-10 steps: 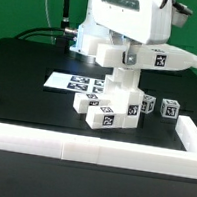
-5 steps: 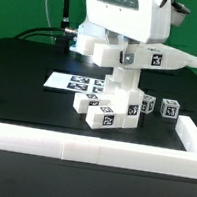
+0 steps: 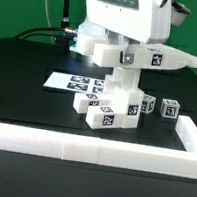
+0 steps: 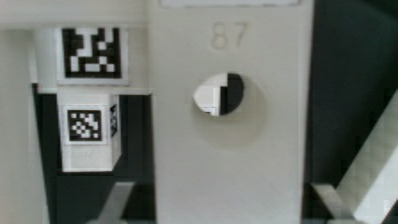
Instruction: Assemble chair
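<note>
My gripper (image 3: 123, 47) is shut on a flat white slab of the chair (image 3: 177, 59) and holds it level above the table. The slab carries marker tags on its front edge. In the wrist view the slab (image 4: 222, 130) fills the middle, with a round hole in it, and it sits between my two fingers (image 4: 121, 200). Below it stands an upright white post (image 3: 118, 87) amid tagged white blocks (image 3: 105, 113). Past the slab's edge the wrist view shows a tagged post (image 4: 89, 120).
The marker board (image 3: 76, 84) lies flat behind the parts, toward the exterior view's left. More tagged blocks (image 3: 170, 109) sit toward the exterior view's right. A long low white border wall (image 3: 90, 146) runs along the front and up the right side.
The held slab has moved slightly toward the exterior view's left; over the last half second it has kept still.
</note>
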Motion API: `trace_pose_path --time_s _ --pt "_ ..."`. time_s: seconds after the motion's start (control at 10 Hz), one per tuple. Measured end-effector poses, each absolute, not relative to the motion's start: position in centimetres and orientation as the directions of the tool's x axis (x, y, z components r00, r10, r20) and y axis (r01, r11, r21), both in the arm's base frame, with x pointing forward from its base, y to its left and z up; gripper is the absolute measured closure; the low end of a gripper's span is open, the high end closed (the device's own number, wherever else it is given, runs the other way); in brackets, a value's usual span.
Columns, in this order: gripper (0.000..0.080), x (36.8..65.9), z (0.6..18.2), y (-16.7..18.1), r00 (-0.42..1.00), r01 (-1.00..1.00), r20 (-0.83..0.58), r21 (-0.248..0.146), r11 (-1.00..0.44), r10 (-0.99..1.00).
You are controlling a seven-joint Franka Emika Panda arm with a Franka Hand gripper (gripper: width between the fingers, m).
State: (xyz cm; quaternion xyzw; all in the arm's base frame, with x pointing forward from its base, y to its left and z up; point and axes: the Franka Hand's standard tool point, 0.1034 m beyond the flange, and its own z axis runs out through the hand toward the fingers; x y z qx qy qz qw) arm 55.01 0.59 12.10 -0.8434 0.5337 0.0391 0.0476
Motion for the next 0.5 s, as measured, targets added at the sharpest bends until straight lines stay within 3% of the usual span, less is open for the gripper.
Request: trace_pose_path --time_s 0.5 --pt "0.0515 54.57 12.11 0.54 0.428 -0.904 -0.116 -0.041 -0.426 -0.896"
